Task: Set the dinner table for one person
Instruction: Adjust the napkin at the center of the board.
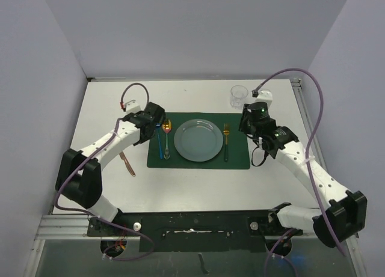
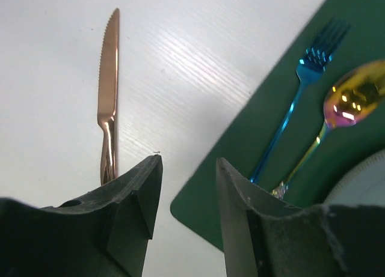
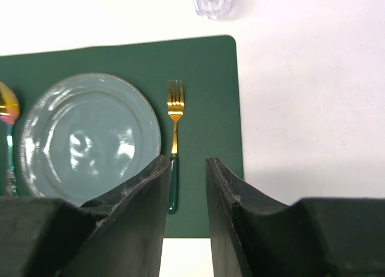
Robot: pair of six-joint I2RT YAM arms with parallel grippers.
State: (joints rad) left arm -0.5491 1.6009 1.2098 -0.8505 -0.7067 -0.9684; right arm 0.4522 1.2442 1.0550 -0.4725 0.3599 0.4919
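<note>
Dinner table [image 1: 180, 187]: white, matte, metal-railed, spread beneath everything and far wider than the dark green placemat [image 1: 237, 160] at its middle.

Centred on the placemat, a grey-blue plate [image 1: 198, 140], round and glossy. Between plate and the placemat's left edge, a blue fork [image 2: 283, 124] and an iridescent spoon [image 2: 352, 97], side by side and wholly on the placemat, with the spoon nearer the plate. Between plate and the placemat's right edge, a gold fork [image 3: 175, 118] with a dark green handle, tines toward the placemat's far edge.

Off the placemat, on bare table to its left, a rose-gold knife [image 2: 108, 91], flat, with its serrated edge showing, apart from the placemat's border. Beyond the placemat's far right corner, a clear glass [image 1: 239, 95], upright on the table, not touching the placemat.

Left gripper [image 2: 188, 163]: hovers over the placemat's left edge, fingers parted, nothing between them. Right gripper [image 3: 183, 163]: hangs above the placemat's right side, fingers a narrower gap apart, likewise empty, the gold fork's handle in view below that gap.
</note>
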